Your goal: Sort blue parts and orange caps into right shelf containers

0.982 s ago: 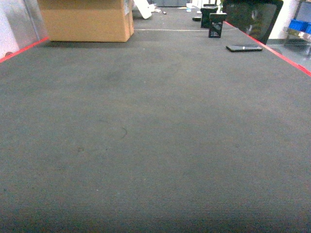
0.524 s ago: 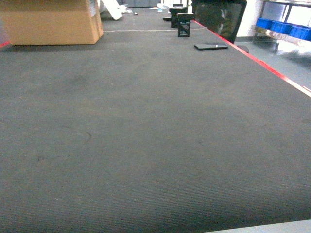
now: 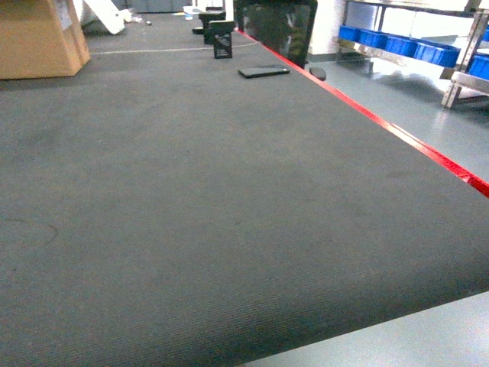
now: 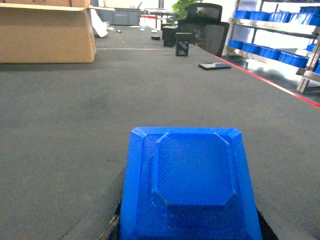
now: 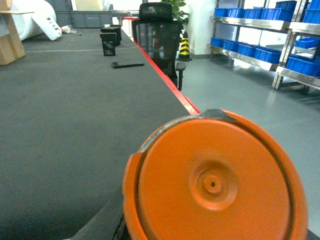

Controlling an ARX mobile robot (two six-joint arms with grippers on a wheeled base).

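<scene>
A: What sits nearest the left wrist camera?
B: A blue part (image 4: pixel 190 192) fills the bottom of that view, right where the fingers would be. The fingers themselves are hidden under it, so one cannot tell how far they are open or whether they grip it.

A: And on the right?
B: An orange cap (image 5: pixel 215 182) does the same in the right wrist view. It covers the fingers, so their state cannot be told either.

A: What lies beyond them?
B: A dark mat (image 3: pixel 191 191) with a red edge strip (image 3: pixel 397 134) runs ahead of both. Farther along it lies a flat black slab (image 3: pixel 263 72), and past that a small black stand (image 3: pixel 222 38). A cardboard box (image 4: pixel 47 32) stands far ahead to the left.

A: Where are the containers?
B: Well off to the right of the right fingers, past a black chair (image 5: pixel 160 35), blue crates (image 5: pixel 245 49) sit in rows on a metal shelf (image 5: pixel 300 75).
</scene>
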